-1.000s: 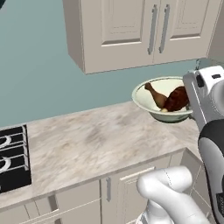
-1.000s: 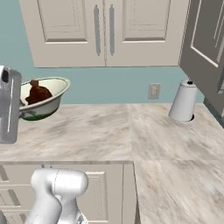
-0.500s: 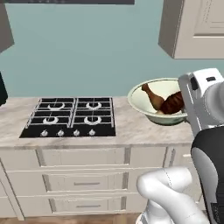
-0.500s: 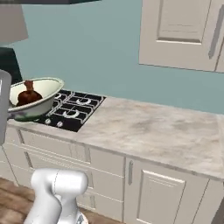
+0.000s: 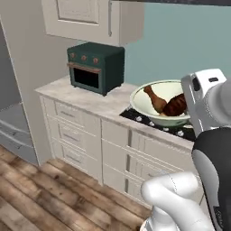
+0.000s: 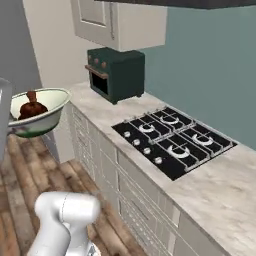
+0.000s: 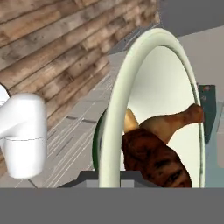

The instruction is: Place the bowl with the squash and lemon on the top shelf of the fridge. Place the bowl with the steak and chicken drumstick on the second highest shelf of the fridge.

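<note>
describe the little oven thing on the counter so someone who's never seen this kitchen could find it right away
Start at the marble counter that runs beneath the cream wall cabinet. At its far end, past the black gas stove, stands the toaster oven. It is the one dark green box there, with three coppery knobs over a dark glass door.

One bowl (one steak, one drumstick), one toaster oven, one four-burner stovetop.
</note>
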